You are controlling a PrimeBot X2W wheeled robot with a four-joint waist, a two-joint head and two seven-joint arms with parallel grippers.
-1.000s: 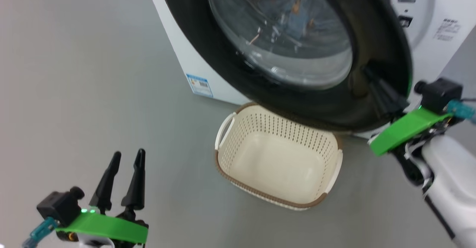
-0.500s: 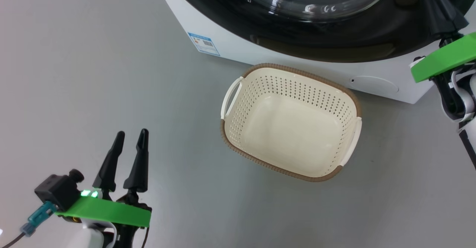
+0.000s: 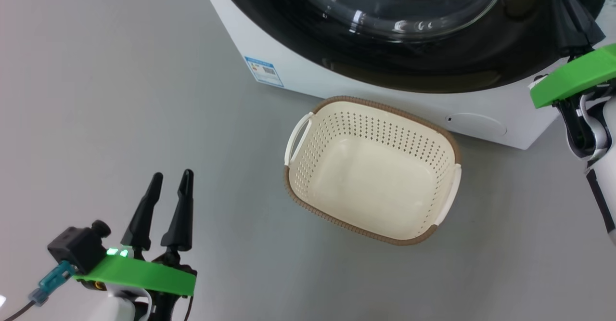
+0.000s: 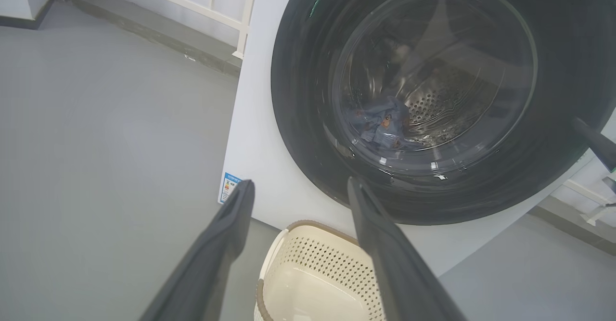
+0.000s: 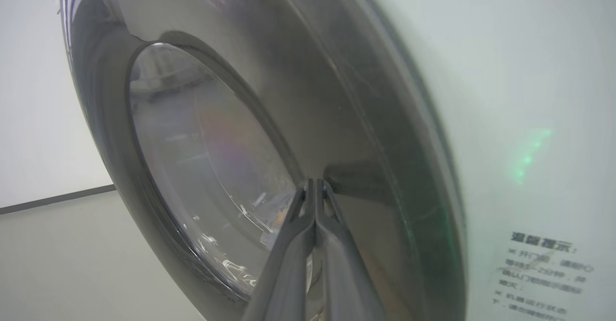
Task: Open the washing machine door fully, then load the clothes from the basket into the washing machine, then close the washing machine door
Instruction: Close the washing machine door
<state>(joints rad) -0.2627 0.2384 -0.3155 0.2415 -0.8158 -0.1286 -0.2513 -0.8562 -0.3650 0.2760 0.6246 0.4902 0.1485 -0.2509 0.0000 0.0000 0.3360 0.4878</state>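
Note:
The washing machine door (image 3: 288,32), black with a clear glass bowl, lies flat against the white washing machine (image 3: 481,104). Through the glass the clothes (image 4: 380,123) show as blue fabric with orange prints, lying in the steel drum. The cream basket (image 3: 370,186) stands empty on the floor just in front of the machine. My right gripper (image 5: 315,182) is shut on nothing, its tips against the door's black ring beside a dark recess; its fingers (image 3: 575,22) show at the door's right edge. My left gripper (image 3: 172,175) hovers open and empty over the floor, left of the basket.
Grey floor spreads to the left and front of the machine. A blue label (image 3: 263,70) marks the machine's lower left corner and a round cover (image 3: 474,123) sits low on its front. A white railing (image 4: 192,3) on a grey ledge runs behind.
A second ago the door stood ajar above the basket; now it lies flush with the machine, my right gripper still at its edge. The head camera has tilted down. My left gripper has stayed put.

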